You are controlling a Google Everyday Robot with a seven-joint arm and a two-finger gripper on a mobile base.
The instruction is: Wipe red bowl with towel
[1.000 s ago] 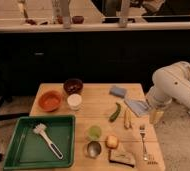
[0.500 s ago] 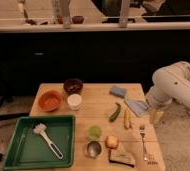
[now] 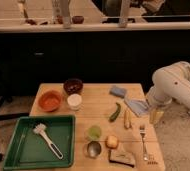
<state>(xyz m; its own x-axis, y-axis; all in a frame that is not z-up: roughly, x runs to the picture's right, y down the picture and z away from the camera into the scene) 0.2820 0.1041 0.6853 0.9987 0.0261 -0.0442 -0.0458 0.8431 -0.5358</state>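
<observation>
The red bowl [image 3: 50, 100] is shallow and orange-red, at the table's left side, just behind the green tray. The towel [image 3: 137, 106] is a pale grey-blue rumpled cloth lying on the right side of the table. My gripper [image 3: 155, 116] hangs from the white arm at the table's right edge, just right of the towel and far from the red bowl. A darker maroon bowl [image 3: 73, 86] stands behind and right of the red bowl.
A green tray [image 3: 18, 150] with a white brush [image 3: 47, 138] fills the front left. A white cup [image 3: 74, 101], folded blue cloth [image 3: 118, 91], green chilli [image 3: 115, 112], green cup [image 3: 93, 132], metal cup [image 3: 93, 148], fork [image 3: 144, 141] and small foods lie around. A dark counter stands behind.
</observation>
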